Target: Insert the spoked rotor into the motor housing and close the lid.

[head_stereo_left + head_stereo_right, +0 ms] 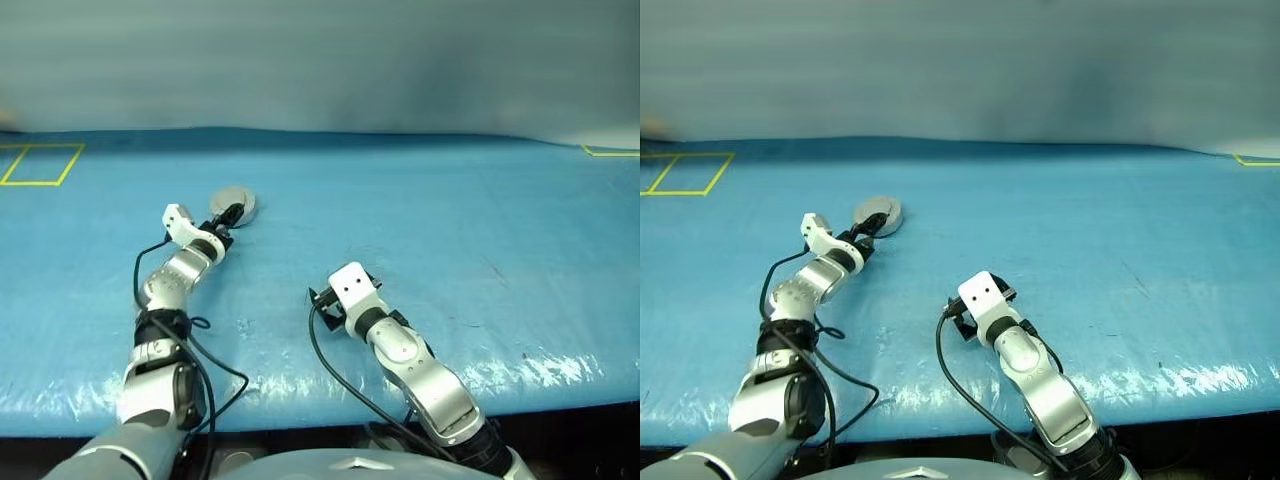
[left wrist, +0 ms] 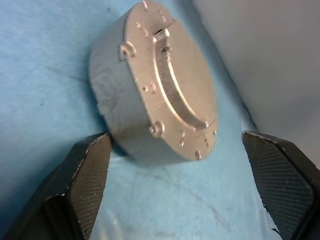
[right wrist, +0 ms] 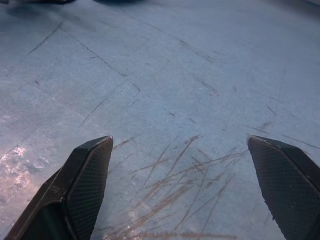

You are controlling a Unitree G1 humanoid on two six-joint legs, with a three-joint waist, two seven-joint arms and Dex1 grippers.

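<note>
The motor housing [image 2: 150,95] sits on the blue table [image 1: 450,230] with its lid [image 2: 172,80] down flat over it, plain face and raised boss showing, so the closing looks done and the rotor, presumably inside, is out of sight. The left gripper [image 1: 228,217] spreads wide right at the housing, gripping nothing. The right gripper [image 1: 322,298] is spread wide too, over bare table well apart from it.

Only the closed motor housing [image 1: 234,205] obstructs the blue table [image 1: 450,260], just ahead of the left claw [image 1: 226,221].
</note>
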